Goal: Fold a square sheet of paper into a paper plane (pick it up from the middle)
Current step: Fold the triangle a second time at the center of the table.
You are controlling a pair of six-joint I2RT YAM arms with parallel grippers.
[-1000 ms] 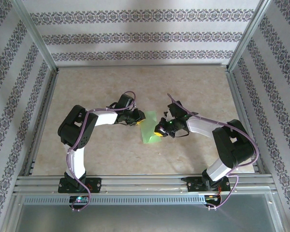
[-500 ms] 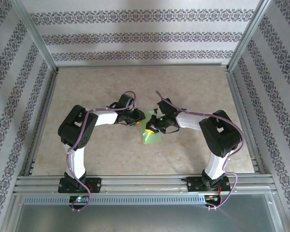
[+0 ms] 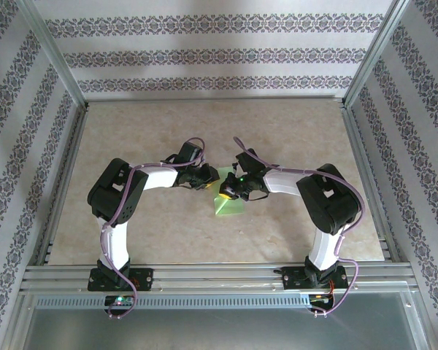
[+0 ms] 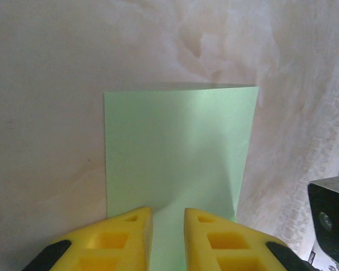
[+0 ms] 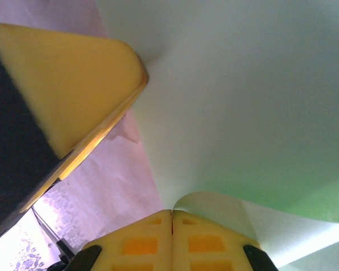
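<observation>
The square sheet of paper, light green, lies part folded at the table's middle and looks roughly rectangular from above. In the left wrist view the paper lies flat as a rectangle. My left gripper rests on its near edge, its yellow fingers a narrow gap apart with paper under them. From above, the left gripper is at the sheet's upper left. My right gripper sits just beside it over the paper. The right gripper is shut, with a curled flap of the paper rising from its tips. A left finger shows close by.
The tabletop is pale marble pattern, fenced by aluminium rails in front and patterned walls on three sides. The right arm's black body sits close at the right of the left wrist view. Both arms reach inward and nearly meet.
My right gripper has moved left toward the left gripper, carrying the paper's edge over. The sheet still looks about as wide from above. The left gripper has stayed in place.
</observation>
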